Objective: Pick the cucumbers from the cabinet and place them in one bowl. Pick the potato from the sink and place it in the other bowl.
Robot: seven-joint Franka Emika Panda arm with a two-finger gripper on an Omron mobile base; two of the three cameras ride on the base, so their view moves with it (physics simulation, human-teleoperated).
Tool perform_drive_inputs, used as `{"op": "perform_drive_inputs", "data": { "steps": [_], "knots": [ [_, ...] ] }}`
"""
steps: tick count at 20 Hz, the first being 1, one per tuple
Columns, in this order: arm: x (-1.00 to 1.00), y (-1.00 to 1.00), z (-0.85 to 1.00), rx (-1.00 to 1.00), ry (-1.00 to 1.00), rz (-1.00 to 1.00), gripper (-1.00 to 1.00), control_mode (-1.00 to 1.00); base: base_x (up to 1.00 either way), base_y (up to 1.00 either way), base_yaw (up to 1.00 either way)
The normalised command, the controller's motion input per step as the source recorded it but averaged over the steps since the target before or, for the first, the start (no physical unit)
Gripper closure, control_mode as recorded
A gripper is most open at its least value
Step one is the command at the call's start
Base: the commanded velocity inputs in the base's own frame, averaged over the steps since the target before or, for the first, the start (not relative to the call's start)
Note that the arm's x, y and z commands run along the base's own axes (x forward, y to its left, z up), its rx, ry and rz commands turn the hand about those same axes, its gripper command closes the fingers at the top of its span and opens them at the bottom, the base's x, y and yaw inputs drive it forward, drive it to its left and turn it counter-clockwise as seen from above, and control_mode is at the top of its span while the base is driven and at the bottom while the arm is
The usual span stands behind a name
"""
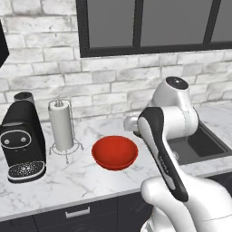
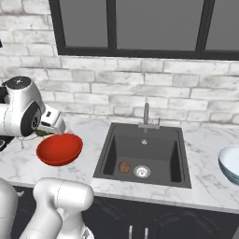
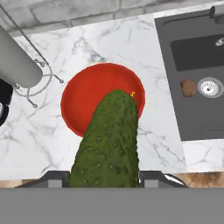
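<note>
The gripper [image 3: 105,177] holds a cucumber [image 3: 109,142] between its two fingers, closed against the cucumber's sides. In the hand view the cucumber runs up from between the finger tips, and its far end lies over the red bowl [image 3: 83,98], which sits on the marble counter [image 3: 52,144] straight below. The cucumber hangs above the bowl, apart from it; its tip points toward the bowl's right half in that view.

In the right base view the hand is at the left, just above and behind the red bowl [image 2: 59,149], with a sliver of green, the cucumber [image 2: 42,132], showing under the hand. In the left base view the red bowl [image 1: 115,152] stands in the middle of the counter, and the arm's upper links block the hand from sight.

The potato [image 2: 123,166] lies on the floor of the sink [image 2: 112,154], just left of the drain [image 2: 142,172]; the hand view shows the potato [image 3: 188,88] touching or nearly touching the drain ring [image 3: 210,87]. The sink is well apart from the gripper, to the right of the red bowl.

The blue bowl [image 2: 229,163] sits on the counter right of the sink, cut off by the picture's edge.

Left of the red bowl stand a paper towel holder [image 1: 62,127] and a black coffee machine [image 1: 21,142].
</note>
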Motion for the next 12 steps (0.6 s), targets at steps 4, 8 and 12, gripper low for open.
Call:
{"op": "perform_drive_inputs", "data": {
  "steps": [4, 8, 12],
  "knots": [
    [0.6, 0.22, -0.55, 0.0, -0.07, -0.1, 1.0, -1.0, 0.0, 0.0, 0.0],
    [0.53, 0.21, -0.46, 0.0, -0.01, -0.06, 1.0, -1.0, 0.0, 0.0, 0.0],
    [0.49, 0.09, -0.35, 0.0, 0.09, 0.0, 1.0, -1.0, 0.0, 0.0, 0.0]
  ]
}}
